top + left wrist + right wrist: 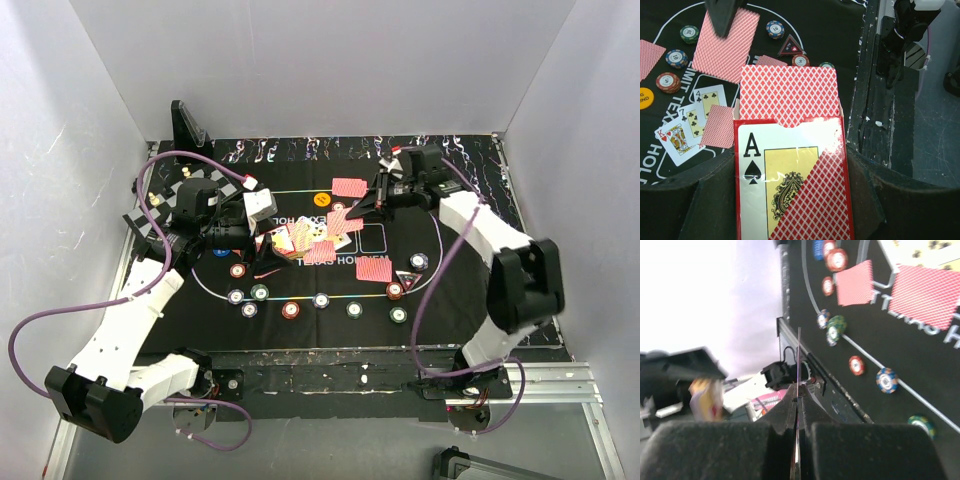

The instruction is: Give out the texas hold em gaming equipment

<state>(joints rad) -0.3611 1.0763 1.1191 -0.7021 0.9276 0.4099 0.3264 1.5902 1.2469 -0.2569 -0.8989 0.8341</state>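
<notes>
My left gripper (pixel 250 228) is shut on a card box (pixel 790 180) with an ace of spades on its front; red-backed cards (pixel 787 92) stick out of its top. My right gripper (pixel 368 205) is shut on one red-backed card (pixel 726 47), seen edge-on in the right wrist view (pixel 799 365), above the mat's middle. Red-backed cards (pixel 373 269) and face-up cards (pixel 300 235) lie on the black poker mat (pixel 470 280). Poker chips (pixel 321 299) sit in an arc along its near line. An orange button (pixel 320 200) and a dark triangular marker (pixel 407 278) lie on the mat.
A small black-and-white chessboard (pixel 148 215) lies at the mat's left edge under the left arm. A black stand (pixel 187 125) is at the back left. White walls enclose the table on three sides. A dark rail (pixel 330 375) runs along the near edge.
</notes>
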